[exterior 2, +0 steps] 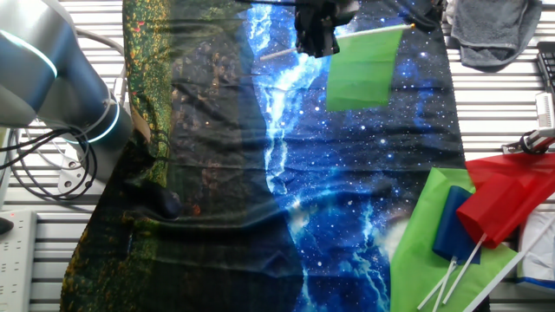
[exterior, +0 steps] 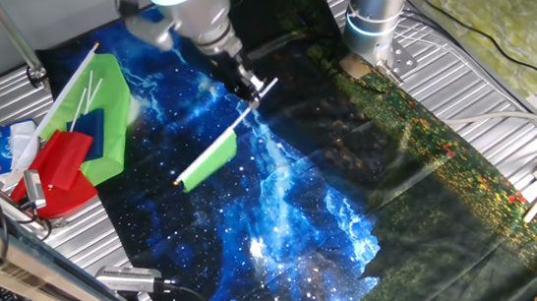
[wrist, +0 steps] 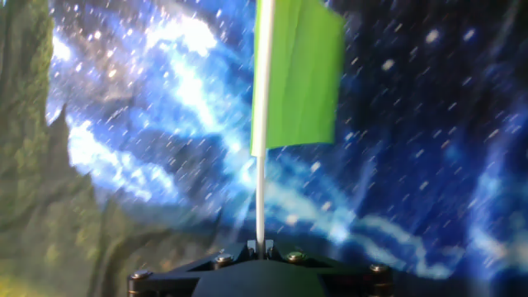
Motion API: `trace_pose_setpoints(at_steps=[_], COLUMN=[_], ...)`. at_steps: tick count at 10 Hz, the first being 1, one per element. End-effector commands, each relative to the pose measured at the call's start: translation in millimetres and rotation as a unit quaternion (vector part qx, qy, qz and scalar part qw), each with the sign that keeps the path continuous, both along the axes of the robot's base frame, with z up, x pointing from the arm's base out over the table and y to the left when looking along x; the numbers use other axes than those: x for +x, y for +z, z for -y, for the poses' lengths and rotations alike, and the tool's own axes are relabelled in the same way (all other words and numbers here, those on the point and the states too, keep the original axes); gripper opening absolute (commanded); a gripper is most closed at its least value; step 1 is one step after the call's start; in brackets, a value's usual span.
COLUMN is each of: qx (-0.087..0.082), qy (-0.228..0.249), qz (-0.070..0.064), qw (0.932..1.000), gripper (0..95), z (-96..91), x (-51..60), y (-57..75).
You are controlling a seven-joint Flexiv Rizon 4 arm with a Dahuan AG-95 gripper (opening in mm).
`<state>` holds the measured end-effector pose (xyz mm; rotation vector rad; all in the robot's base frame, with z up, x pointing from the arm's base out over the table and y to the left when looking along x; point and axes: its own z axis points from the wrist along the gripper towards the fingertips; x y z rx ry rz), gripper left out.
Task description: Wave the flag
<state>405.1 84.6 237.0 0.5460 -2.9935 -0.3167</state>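
Note:
The flag [exterior: 208, 162] is a small bright-green cloth on a thin white stick. It is held off the table, above the blue galaxy-print cloth [exterior: 286, 228]. My gripper [exterior: 248, 86] is shut on the stick's bare end. In the other fixed view the flag [exterior 2: 364, 68] hangs from the stick beside the gripper [exterior 2: 319, 35]. In the hand view the stick [wrist: 261, 181] rises straight from the closed jaws, with the green cloth [wrist: 299, 78] spread to its right. The hand view is blurred.
A pile of other flags lies at the table's left side: a larger green flag [exterior: 103, 122] with white sticks, a red flag [exterior: 63, 170] and a blue one [exterior: 89, 128]. A second arm's base [exterior: 374, 12] stands behind. A grey cloth [exterior 2: 499, 30] lies at the edge.

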Motion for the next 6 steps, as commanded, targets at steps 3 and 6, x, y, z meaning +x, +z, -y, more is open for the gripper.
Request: trace_pose_setpoints(at_steps=[3, 6], qx=[-0.002, 0.003], qy=[0.017, 0.017], qz=[0.046, 0.038], qw=[0.9988, 0.9991], gripper=[0.0, 0.0], z=[21.2, 25.0], x=[15.6, 24.6], y=[-7.8, -21.9])
